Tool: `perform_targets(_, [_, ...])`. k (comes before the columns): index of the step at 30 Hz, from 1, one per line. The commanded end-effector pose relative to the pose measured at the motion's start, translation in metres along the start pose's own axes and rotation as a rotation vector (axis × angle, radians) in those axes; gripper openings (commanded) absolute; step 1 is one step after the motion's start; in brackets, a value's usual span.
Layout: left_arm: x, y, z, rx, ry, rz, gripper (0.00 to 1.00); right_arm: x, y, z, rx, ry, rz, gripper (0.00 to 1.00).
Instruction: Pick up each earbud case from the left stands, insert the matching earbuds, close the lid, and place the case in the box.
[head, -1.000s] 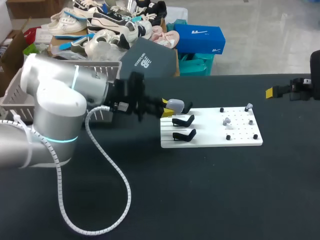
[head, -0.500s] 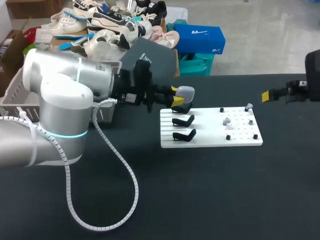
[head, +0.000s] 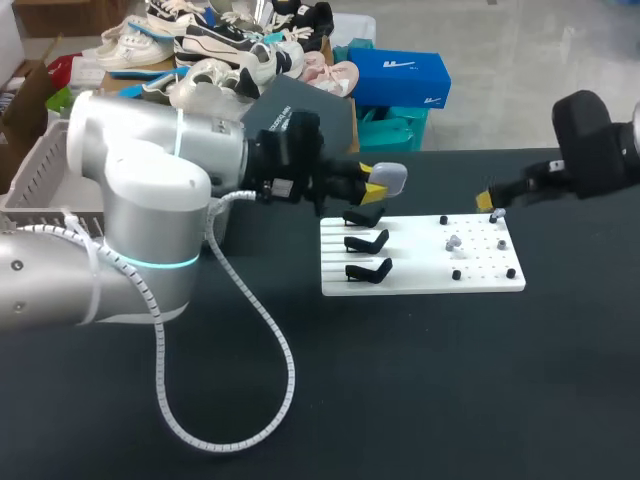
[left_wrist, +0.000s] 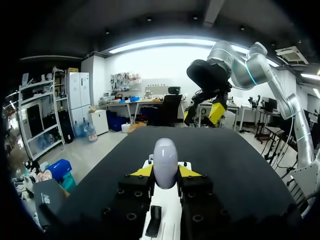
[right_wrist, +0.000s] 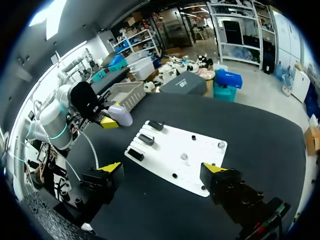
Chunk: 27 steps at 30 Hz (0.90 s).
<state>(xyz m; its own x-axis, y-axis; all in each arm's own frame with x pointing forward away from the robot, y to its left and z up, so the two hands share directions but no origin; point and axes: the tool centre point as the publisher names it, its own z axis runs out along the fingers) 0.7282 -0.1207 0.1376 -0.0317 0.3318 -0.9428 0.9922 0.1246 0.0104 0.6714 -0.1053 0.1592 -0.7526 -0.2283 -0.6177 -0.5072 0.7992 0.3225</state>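
L gripper, clenched on the grey earbud case, has lifted it off the far stand. It hangs near the bench's far edge. R gripper, released, has swung in by the earbuds. Reaching for the case prob. next.

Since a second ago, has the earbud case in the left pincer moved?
Yes. In the head view the earbud case has risen off the top stand and shifted right, judged against the white board.

New Balance can be read on the grey shoe box.
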Motion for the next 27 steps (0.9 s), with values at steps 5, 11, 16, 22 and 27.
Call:
perform_targets(5, [-0.014, -0.001, 0.025, -0.008, 0.007, 0.008, 0.0, -0.005, 0.014, 0.016, -0.047, 0.018, -0.035, 1.0])
perform_targets(11, [-0.013, -0.009, 0.037, -0.017, 0.03, 0.003, 0.0, -0.009, 0.02, 0.028, -0.085, 0.028, -0.054, 1.0])
perform_targets(16, [-0.013, -0.017, 0.037, -0.009, 0.036, 0.016, 0.0, -0.012, 0.022, 0.033, -0.098, 0.035, -0.066, 1.0])
perform_targets(22, [-0.013, -0.025, 0.037, 0.008, 0.031, 0.047, 0.0, -0.016, 0.021, 0.037, -0.107, 0.041, -0.074, 1.0])
perform_targets(27, [-0.014, -0.031, 0.035, 0.018, 0.027, 0.055, 0.0, -0.017, 0.019, 0.039, -0.114, 0.043, -0.079, 1.0])
